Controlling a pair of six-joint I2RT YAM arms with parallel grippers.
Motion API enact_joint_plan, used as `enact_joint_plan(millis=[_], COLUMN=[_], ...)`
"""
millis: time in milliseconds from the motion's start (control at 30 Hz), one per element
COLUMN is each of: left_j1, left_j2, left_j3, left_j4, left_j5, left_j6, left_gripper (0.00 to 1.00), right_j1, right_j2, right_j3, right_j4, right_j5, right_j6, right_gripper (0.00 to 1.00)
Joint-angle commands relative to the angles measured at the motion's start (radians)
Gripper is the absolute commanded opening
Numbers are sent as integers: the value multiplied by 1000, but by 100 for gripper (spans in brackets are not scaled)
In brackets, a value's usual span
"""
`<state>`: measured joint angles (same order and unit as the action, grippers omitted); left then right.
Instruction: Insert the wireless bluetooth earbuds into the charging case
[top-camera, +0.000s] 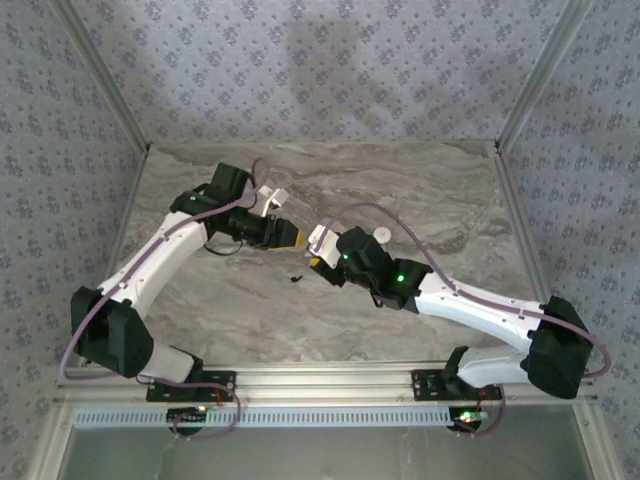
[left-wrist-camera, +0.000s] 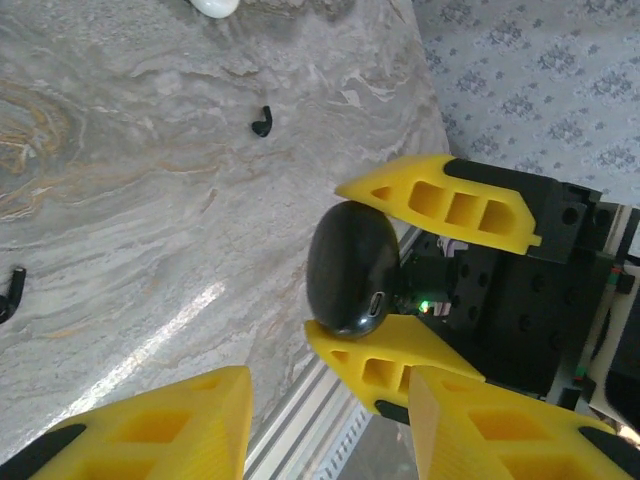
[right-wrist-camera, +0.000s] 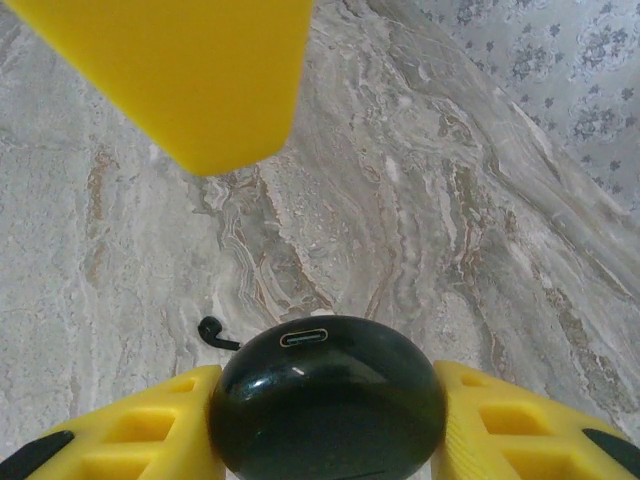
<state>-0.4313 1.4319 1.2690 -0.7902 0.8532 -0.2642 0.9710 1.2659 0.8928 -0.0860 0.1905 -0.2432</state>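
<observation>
Yellow right fingers (right-wrist-camera: 130, 440) are clamped on either side of the glossy black charging case (right-wrist-camera: 330, 400), which is held off the bench (top-camera: 420, 190) with its charging port (right-wrist-camera: 308, 338) turned toward the wrist. Left fingers (left-wrist-camera: 150, 430) stand apart with nothing between them, their tips close to the case and just left of it, over the middle of the bench. A black earbud (left-wrist-camera: 262, 122) lies loose on the marble, outside the case. A second black earbud (left-wrist-camera: 10, 295) lies well apart from it. A white round object (top-camera: 381, 235) sits just right of the right arm's wrist.
</observation>
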Motion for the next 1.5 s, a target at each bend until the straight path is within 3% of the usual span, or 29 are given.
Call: enact_joint_plan(millis=[0, 600, 933, 1033, 1167, 1333, 1467], left_j1=[-18, -58, -61, -61, -57, -46, -42], left_j2=[29, 75, 87, 90, 80, 70, 55], left_j3=[37, 79, 76, 76, 51, 19, -11], left_j4=[-41, -43, -28, -6, 60, 157, 240], left_j5=[7, 23, 28, 25, 21, 20, 26], left_j6=[30, 36, 36, 40, 40, 30, 9], left_gripper=[46, 45, 23, 19, 17, 15, 14], right_j1=[8, 23, 25, 22, 11, -23, -70], right_j2=[-6, 59, 52, 39, 7, -51, -111], right_j3=[33, 106, 112, 103, 83, 71, 46], right_j4=[26, 24, 50, 59, 69, 48, 54], right_j5=[-19, -18, -18, -13, -12, -49, -149], right_j6=[-45, -79, -84, -72, -30, 72, 145], right_gripper=[42, 42, 45, 50, 67, 74, 76])
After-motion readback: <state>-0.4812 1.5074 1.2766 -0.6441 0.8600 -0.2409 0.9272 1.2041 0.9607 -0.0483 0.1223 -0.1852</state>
